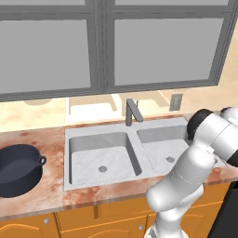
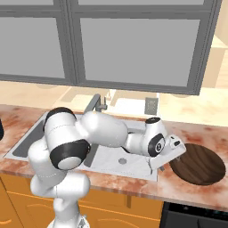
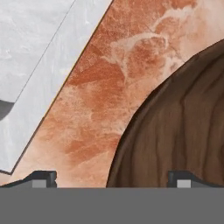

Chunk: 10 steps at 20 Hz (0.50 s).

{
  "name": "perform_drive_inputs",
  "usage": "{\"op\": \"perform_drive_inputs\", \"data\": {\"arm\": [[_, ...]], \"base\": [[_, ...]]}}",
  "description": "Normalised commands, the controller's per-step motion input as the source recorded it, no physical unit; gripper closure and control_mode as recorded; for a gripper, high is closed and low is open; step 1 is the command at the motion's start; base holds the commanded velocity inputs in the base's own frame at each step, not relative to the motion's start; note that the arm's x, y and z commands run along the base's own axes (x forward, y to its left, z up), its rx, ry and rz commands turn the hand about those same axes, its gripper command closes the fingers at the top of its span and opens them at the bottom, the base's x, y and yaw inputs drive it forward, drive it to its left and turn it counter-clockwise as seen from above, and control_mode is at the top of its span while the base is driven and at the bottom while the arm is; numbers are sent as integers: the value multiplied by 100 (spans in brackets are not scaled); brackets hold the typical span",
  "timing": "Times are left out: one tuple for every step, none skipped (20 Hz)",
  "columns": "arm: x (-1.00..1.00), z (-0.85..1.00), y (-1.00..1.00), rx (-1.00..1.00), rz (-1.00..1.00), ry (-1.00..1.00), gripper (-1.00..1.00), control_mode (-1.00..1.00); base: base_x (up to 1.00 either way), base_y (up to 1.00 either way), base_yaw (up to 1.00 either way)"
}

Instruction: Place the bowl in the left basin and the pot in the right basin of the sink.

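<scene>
- While the pot (image 1: 18, 169) waits on the counter (image 1: 51, 139) left of the sink (image 1: 132, 155), the gripper (image 2: 171, 156) hangs with jaws wide over the near rim of the bowl (image 2: 198, 164).
- Bowl rests on the counter right of the sink, just beside it; both basins hold nothing.
- Wood-grained and shallow, the bowl looks stiff, light and possibly slick; pinching its rim, one finger inside and one outside, seems the surest hold.

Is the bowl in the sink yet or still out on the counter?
Out. The bowl sits upright on the counter, right of the sink, with the open gripper at its rim.
</scene>
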Motion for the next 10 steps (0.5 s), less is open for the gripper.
{"op": "perform_drive_inputs", "data": {"arm": [[10, -14, -13, 14, 0, 0, -100, -100], [9, -15, -11, 14, 0, 0, -100, -100], [9, -11, -13, 13, 0, 0, -100, -100], [9, -12, -14, 13, 0, 0, -100, -100], [8, -12, -14, 12, 0, 0, -100, -100], [9, -13, -15, 11, 0, 0, -100, -100], [10, -13, -14, 11, 0, 0, -100, -100], [12, -13, -15, 10, 0, 0, -100, -100], [12, -14, -15, 9, 0, 0, -100, -100], [13, -14, -16, 9, 0, 1, -100, -100]], "base": [[0, 0, 0], [0, 0, 0], [0, 0, 0], [0, 0, 0], [0, 0, 0], [0, 0, 0], [0, 0, 0], [0, 0, 0], [0, 0, 0], [0, 0, 0]]}}
